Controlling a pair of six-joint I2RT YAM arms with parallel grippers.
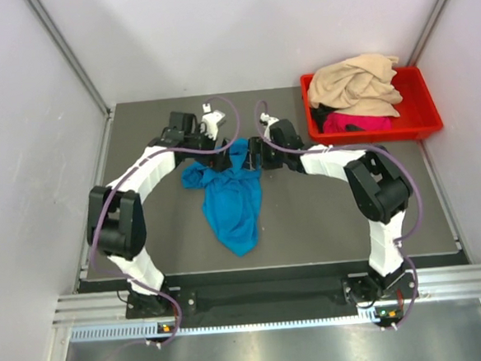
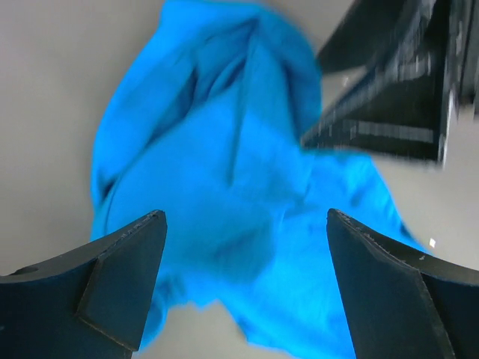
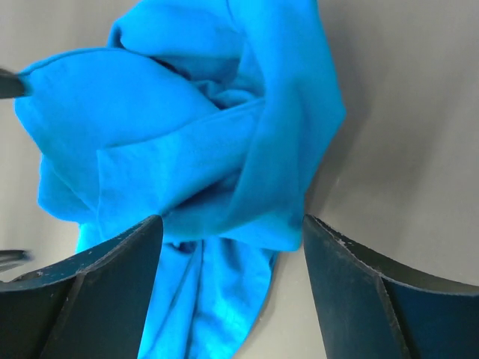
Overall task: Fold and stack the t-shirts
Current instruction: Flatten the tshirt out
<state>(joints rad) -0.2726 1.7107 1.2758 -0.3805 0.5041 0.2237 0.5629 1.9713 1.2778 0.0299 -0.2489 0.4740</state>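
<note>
Shirt point(image 1: 232, 206) bunched on table point(image 1: 326, 224), well apart from side edges.

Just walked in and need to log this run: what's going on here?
Two robot arms are at a turquoise-blue t-shirt lying crumpled on the table. The left gripper and right gripper hover over its far end, jaws open, holding nothing. A beige t-shirt and a magenta-pink t-shirt sit heaped in the red bin at far right, unfolded.

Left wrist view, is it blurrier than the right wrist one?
Left wrist: yes, the blue t-shirt and the dark right arm are smeared. Right wrist: folds crisp, a soft shadow on the table. Top external: sharp, evenly lit.
</note>
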